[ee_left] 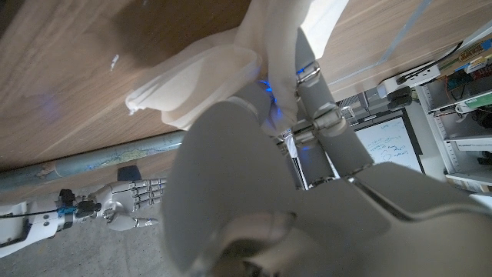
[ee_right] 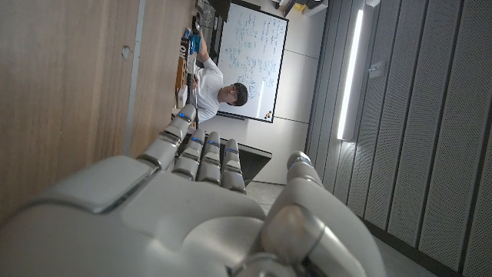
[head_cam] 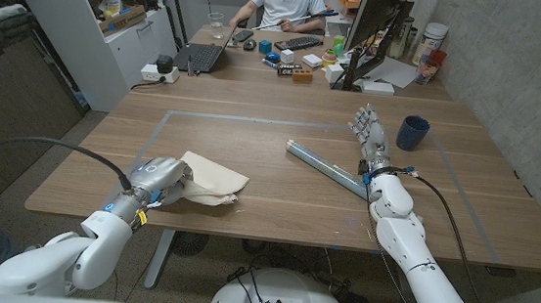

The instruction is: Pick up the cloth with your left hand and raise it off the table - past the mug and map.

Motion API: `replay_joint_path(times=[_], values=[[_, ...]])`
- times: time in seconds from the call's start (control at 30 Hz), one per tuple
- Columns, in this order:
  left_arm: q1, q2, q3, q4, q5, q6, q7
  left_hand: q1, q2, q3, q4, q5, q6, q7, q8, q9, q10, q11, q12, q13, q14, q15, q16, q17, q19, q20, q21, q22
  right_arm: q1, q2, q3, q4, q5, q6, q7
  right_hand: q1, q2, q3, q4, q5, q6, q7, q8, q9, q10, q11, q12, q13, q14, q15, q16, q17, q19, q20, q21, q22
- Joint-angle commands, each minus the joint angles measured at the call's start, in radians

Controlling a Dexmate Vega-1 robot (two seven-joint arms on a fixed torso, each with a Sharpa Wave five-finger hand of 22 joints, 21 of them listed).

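Half done, by my judgement: the left robot hand [head_cam: 158, 175] has closed on the cream, crumpled fabric cloth [head_cam: 211, 179], fingers [ee_left: 327, 123] buried in its folds, and the cloth is being lifted off the wooden tabletop [head_cam: 251, 150], near its front edge. Lifting has begun. The right robot hand [head_cam: 369, 133] stands with fingers extended, holding nothing.

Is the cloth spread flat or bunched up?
Bunched: the cloth hangs in loose folds over the table, its near end in the left hand.
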Motion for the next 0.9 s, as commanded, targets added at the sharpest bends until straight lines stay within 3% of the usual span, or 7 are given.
replay_joint_path(times=[0.03,0.73,0.83,0.9], values=[[0.114,-0.047,-0.171,-0.062,0.078,-0.035,-0.08,0.006,-0.006,0.003,0.003,0.006,0.0,0.01,-0.007,-0.001,0.052,-0.033,-0.002,0.064,0.159,-0.18,-0.006,0.007,-0.002,0.001,0.009,0.003,-0.01,0.003,-0.003,-0.027,-0.003,-0.003,-0.022,-0.007,-0.002,-0.004,0.001,0.003,0.007,0.003,-0.005,0.005,0.006,0.005,0.002,0.003,0.007,0.006,0.001,0.005,0.001,0.001,0.002,0.003],[0.139,-0.262,-0.321,-0.144,0.316,-0.207,-0.267,0.007,-0.013,0.01,0.004,0.018,0.009,0.011,-0.011,-0.011,0.067,-0.029,-0.014,0.076,0.177,-0.175,-0.009,0.019,0.001,0.005,0.032,-0.001,-0.033,-0.003,-0.01,-0.066,-0.01,0.021,-0.052,-0.009,0.0,-0.003,0.001,0.004,0.01,0.005,-0.005,0.005,0.011,0.007,0.003,0.003,0.012,0.004,0.001,0.006,0.001,0.002,0.002,0.003],[0.122,-0.295,-0.343,-0.158,0.297,-0.246,-0.313,0.006,-0.014,0.011,0.004,0.02,0.01,0.011,-0.012,-0.013,0.069,-0.03,-0.016,0.078,0.18,-0.177,-0.01,0.021,-0.001,0.005,0.035,-0.001,-0.032,-0.003,-0.013,-0.064,-0.009,0.021,-0.051,-0.009,-0.001,-0.003,0.001,0.004,0.012,0.007,-0.005,0.005,0.013,0.006,0.004,0.003,0.013,0.003,0.001,0.006,-0.003,0.002,0.0,0.003],[0.104,-0.292,-0.3,-0.149,0.389,-0.234,-0.292,0.005,-0.014,0.011,0.004,0.021,0.009,0.011,-0.013,-0.014,0.069,-0.03,-0.017,0.08,0.183,-0.177,-0.01,0.023,0.0,0.006,0.037,-0.001,-0.032,-0.005,-0.016,-0.065,-0.011,0.018,-0.051,-0.01,0.0,-0.004,0.001,0.004,0.014,0.006,-0.004,0.005,0.014,0.007,0.004,0.003,0.013,0.002,0.001,0.006,-0.005,0.001,-0.001,0.003]])
